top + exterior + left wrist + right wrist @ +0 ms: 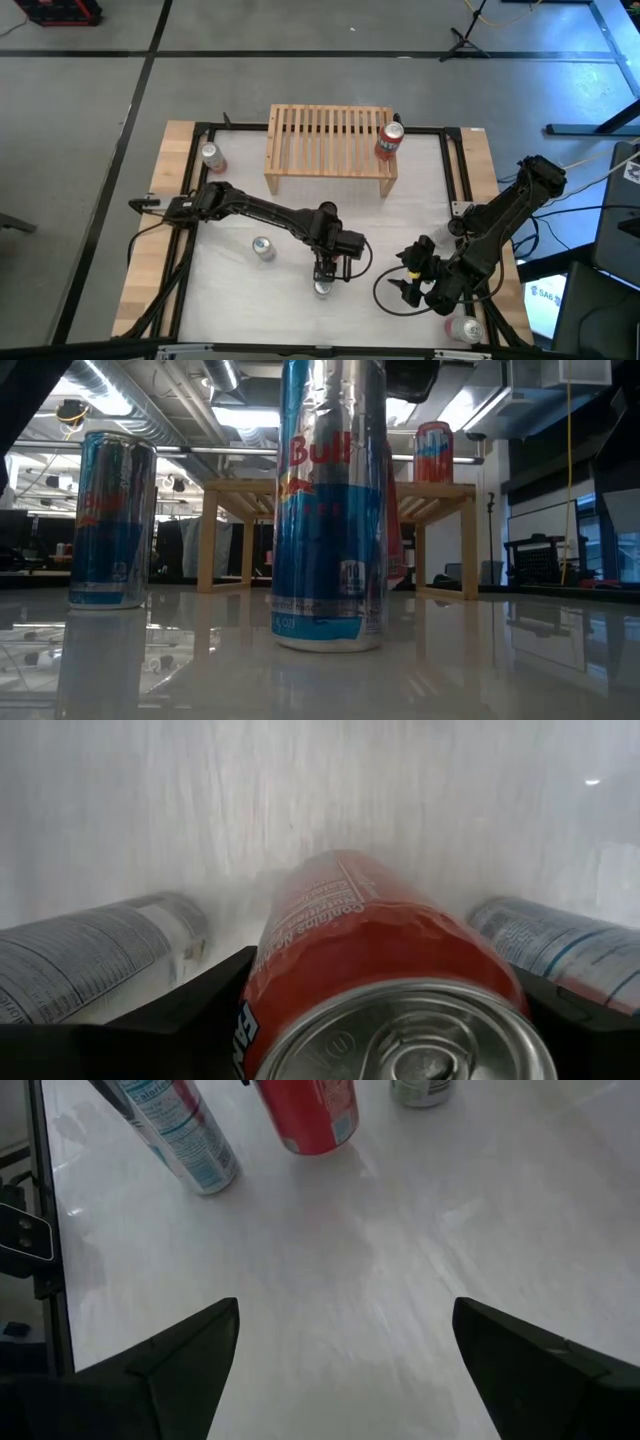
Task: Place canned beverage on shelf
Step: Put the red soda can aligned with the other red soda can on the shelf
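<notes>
My left gripper (325,268) reaches down at the table's middle near side and is shut on a red can (370,920), which also shows in the right wrist view (312,1115). A blue-and-silver can (330,510) stands just in front of it on the near side (322,288). The light-wood slatted shelf (330,135) stands at the far middle on its side legs. Another red can (388,141) stands upright on the shelf's right end. My right gripper (405,283) is open and empty low over the table at the near right (345,1340). My left gripper pinches the red can between its two fingers, one on each opposite side of the can's upper wall (262,970). The fingers come from above, pointing down. The can is upright; its base looks to be a little off the table in the right wrist view.
A second blue-and-silver can (263,248) stands left of my left gripper. A can (212,157) stands at the far left beside the shelf. Another can (463,328) stands at the near right corner. A black frame (455,160) borders the white table top.
</notes>
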Tool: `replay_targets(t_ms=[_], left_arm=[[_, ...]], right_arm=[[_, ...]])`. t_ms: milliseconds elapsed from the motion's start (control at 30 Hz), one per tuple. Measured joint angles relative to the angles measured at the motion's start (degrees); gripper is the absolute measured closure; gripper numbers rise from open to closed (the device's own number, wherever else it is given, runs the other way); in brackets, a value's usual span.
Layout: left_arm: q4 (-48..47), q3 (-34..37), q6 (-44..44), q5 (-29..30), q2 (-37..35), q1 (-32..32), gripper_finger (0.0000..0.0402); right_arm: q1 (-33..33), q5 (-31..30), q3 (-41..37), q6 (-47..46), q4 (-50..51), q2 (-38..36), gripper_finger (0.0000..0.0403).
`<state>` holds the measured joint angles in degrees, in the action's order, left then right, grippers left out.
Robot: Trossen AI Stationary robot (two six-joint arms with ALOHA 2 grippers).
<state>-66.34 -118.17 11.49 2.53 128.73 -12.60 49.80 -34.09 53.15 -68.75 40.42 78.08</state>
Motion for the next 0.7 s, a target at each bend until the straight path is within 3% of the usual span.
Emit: replay_targets(t_ms=[700], left_arm=[[1.08,0.11,0.37,0.95,-0.02,0.0,0.0098]], right_arm=[[0.0,0.02,0.0,-0.09,-0.11,0.0,0.0047]])
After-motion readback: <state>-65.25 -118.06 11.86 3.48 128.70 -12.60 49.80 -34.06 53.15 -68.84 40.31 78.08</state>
